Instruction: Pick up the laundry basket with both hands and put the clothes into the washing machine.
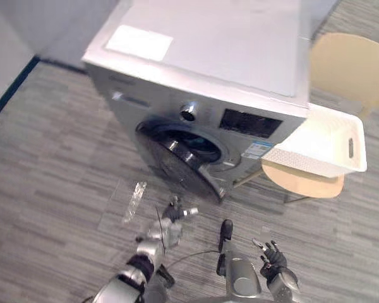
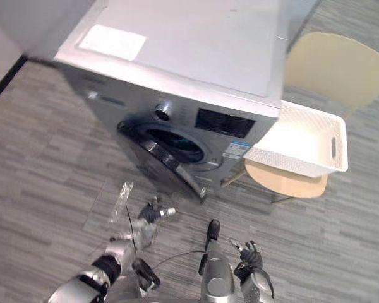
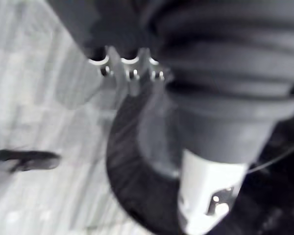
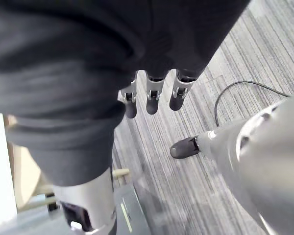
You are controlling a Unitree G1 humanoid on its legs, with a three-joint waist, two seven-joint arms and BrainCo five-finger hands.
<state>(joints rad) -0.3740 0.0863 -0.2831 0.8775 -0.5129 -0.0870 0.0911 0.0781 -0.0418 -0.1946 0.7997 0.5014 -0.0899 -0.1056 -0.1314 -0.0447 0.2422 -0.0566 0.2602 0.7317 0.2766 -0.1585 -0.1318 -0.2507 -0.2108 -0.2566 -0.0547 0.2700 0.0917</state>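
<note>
Hovering low, left hand and right hand are loose-fingered, empty; basket lies ahead-right, nearer the right hand.

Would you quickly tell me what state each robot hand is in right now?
Left robot hand: open, holding nothing.
Right robot hand: open, holding nothing.

washing machine top runs off the upper edge in both head views; drum too dark to tell what's in it. laundry basket: one end tucked behind the machine's corner, inside washed out, contents unreadable. chair seat mostly under the basket. Left wrist view: door just a blur
</note>
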